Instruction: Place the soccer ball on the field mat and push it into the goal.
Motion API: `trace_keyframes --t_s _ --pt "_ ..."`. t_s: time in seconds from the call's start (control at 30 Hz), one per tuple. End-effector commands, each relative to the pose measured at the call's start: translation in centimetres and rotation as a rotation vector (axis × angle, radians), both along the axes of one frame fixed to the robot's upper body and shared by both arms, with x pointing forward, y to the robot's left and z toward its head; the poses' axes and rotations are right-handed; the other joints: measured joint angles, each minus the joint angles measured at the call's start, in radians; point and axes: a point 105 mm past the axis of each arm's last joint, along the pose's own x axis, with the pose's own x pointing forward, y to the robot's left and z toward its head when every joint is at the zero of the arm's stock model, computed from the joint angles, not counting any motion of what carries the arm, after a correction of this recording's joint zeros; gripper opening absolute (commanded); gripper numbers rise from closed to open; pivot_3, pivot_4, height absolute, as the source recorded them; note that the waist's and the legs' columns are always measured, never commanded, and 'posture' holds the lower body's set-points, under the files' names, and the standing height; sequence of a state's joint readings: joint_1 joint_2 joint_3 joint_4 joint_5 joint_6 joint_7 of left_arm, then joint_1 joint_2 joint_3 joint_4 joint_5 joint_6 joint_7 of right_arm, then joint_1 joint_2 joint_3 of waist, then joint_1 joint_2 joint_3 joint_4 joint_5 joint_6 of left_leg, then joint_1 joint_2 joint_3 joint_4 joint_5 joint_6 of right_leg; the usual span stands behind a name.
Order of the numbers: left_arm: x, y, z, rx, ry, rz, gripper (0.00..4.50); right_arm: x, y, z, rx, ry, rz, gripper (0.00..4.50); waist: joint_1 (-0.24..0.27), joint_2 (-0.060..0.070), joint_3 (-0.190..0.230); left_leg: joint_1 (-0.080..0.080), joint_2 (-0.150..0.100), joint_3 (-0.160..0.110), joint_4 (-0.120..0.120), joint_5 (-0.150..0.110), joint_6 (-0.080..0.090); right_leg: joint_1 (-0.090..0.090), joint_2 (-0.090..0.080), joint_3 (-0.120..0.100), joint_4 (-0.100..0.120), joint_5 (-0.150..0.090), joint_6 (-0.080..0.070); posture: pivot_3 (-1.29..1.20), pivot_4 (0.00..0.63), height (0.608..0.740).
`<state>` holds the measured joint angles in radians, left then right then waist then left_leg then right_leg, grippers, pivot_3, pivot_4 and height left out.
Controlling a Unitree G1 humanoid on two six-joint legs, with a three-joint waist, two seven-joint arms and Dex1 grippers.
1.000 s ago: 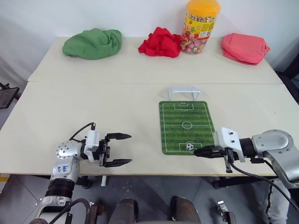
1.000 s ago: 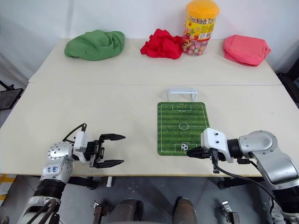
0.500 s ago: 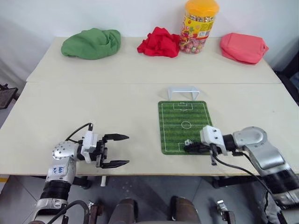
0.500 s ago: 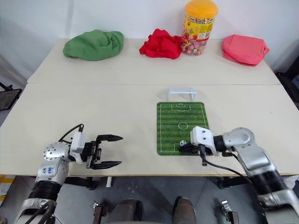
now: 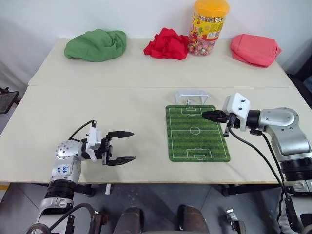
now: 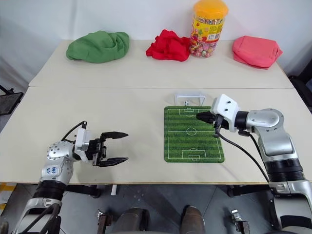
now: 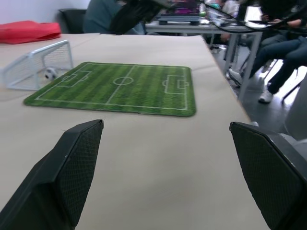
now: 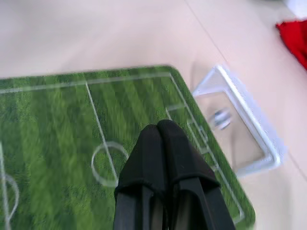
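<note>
The robot's right arm reaches in from the table's right side, its right gripper (image 5: 208, 115) clenched tight with nothing between the two black fingers, the tip hanging over the right edge of the field mat (image 5: 196, 139) toward its far end. The left arm rests low near the table's front edge, elbow bent, its left gripper (image 5: 123, 146) pointing level toward the mat with fingers spread wide and empty. A small white sticker on the left forearm carries handwriting too small to read; the print on the yellow-lidded candy jar (image 5: 208, 27) at the back cannot be made out either. The soccer ball (image 5: 188, 102), a tiny white sphere with dark patches, sits inside the goal (image 5: 192, 95), a low white frame standing just beyond the mat's far end. The mat is striped green with white pitch lines and a centre circle.
</note>
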<state>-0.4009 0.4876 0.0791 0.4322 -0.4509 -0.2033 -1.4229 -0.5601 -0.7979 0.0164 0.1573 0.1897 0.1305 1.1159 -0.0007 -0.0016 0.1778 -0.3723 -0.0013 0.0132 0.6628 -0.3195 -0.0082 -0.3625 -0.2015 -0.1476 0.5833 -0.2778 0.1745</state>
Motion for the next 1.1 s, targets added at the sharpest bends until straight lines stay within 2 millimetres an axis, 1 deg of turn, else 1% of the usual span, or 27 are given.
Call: trace_keyframes --t_s 0.03,0.1,0.2,0.23,0.27,0.33,0.43,0.5,0.6,0.67,0.73,0.8,0.87,0.93,1.1 --pt "1.0 0.5 0.2 0.008 0.006 0.058 4.5 -1.2 -2.4 0.6 -0.014 -0.02 -0.029 0.05 0.003 0.0 0.0 0.0 0.0 0.0 0.0 0.0 0.0 0.0 0.0 0.0 0.0 0.0 0.0 0.0 0.15 0.74" --pt "1.6 0.6 0.3 -0.004 0.012 0.092 4.5 -1.7 -3.6 -0.1 -0.026 0.011 -0.036 0.05 0.002 0.0 0.0 0.0 0.0 0.0 0.0 0.0 0.0 0.0 0.0 0.0 0.0 0.0 0.0 0.0 0.15 0.74" --pt "3.1 1.4 0.6 -0.018 0.032 0.204 4.5 -2.4 -7.1 -1.7 -0.025 0.092 -0.116 0.05 0.001 -0.001 0.0 0.0 0.0 0.0 0.0 0.0 0.001 0.0 0.0 0.0 0.0 0.0 0.0 0.0 0.15 0.74" --pt "3.4 1.7 0.5 -0.012 0.041 0.23 4.5 -2.6 -7.7 -1.7 0.017 0.107 -0.119 0.05 0.0 -0.001 0.0 0.0 0.0 0.0 0.0 0.0 0.001 0.001 0.0 0.0 0.0 0.0 0.0 0.0 0.15 0.74" --pt "3.7 2.3 0.2 0.007 0.04 0.28 4.5 -3.0 -8.9 -2.3 0.014 0.126 -0.134 0.31 -0.002 -0.001 0.0 0.0 0.0 0.001 0.0 0.0 0.001 0.001 0.0 0.0 0.0 0.0 0.0 0.0 0.15 0.74" --pt "3.6 3.0 0.3 0.009 0.02 0.307 4.5 -3.9 -10.3 -2.8 0.024 0.153 -0.129 0.6 -0.002 -0.001 0.0 0.001 0.0 0.001 0.0 0.0 0.001 0.001 0.0 0.0 0.0 0.0 0.0 0.0 0.15 0.74" --pt "3.3 3.5 0.5 -0.022 0.029 0.303 4.5 -4.1 -12.3 -2.8 0.04 0.145 -0.167 1.47 -0.006 -0.001 0.0 0.001 0.0 0.001 0.0 0.0 0.0 0.001 0.0 0.0 0.0 0.0 0.0 0.0 0.15 0.74" --pt "2.9 4.6 0.4 -0.023 0.044 0.318 4.5 -4.2 -13.5 -3.0 0.021 0.131 -0.191 2.18 -0.007 -0.001 0.0 0.001 0.0 0.002 0.0 0.0 0.0 0.001 0.0 0.0 0.0 0.0 0.0 0.0 0.15 0.74" --pt "2.7 5.5 0.5 -0.014 0.044 0.339 4.5 -3.6 -14.7 -2.4 0.049 0.097 -0.237 3.17 -0.012 0.0 0.0 0.002 0.0 0.002 0.0 0.0 0.0 0.001 0.0 0.0 0.0 0.0 0.0 0.0 0.15 0.74" --pt "2.9 6.6 0.6 -0.007 0.039 0.383 4.5 -3.0 -15.3 -1.8 0.072 0.051 -0.277 3.82 -0.014 0.0 0.0 0.002 0.001 0.001 0.0 0.0 0.0 0.001 0.0 0.0 0.0 0.0 0.0 0.0 0.15 0.74" --pt "3.2 7.0 1.0 -0.018 0.024 0.415 4.5 -2.6 -15.8 -1.4 0.101 0.017 -0.311 4.48 -0.017 0.0 0.0 0.002 0.001 0.001 0.0 0.0 0.0 0.001 0.0 0.0 0.0 0.0 0.0 0.0 0.15 0.74" --pt "3.1 7.1 1.6 -0.042 0.011 0.42 4.5 -2.5 -16.0 -1.2 0.129 0.006 -0.319 4.48 -0.016 -0.001 0.0 0.001 0.0 0.001 0.0 0.0 0.0 0.001 0.0 0.0 0.0 0.0 0.0 0.0 0.15 0.74" --pt "2.9 7.3 2.0 -0.052 -0.003 0.41 4.5 -2.7 -16.2 -1.4 0.12 0.02 -0.317 4.48 -0.014 -0.001 0.0 0.001 0.0 0.001 0.0 0.0 0.0 0.001 0.0 0.0 -0.001 0.0 0.0 0.0 0.15 0.74" --pt "2.9 7.5 2.1 -0.05 -0.007 0.405 4.5 -2.7 -16.1 -1.6 0.112 0.037 -0.311 4.48 -0.015 -0.001 0.0 0.001 0.0 0.001 0.0 0.0 0.0 0.001 0.0 0.0 -0.001 0.0 0.0 0.0 0.15 0.74" --pt "3.0 8.4 2.5 -0.034 -0.014 0.37 4.5 -2.5 -15.7 -2.2 0.171 0.068 -0.321 4.48 -0.021 0.0 0.0 0.001 0.0 0.001 0.0 0.0 0.0 0.001 0.0 0.0 0.0 0.0 0.0 0.0 0.15 0.74"
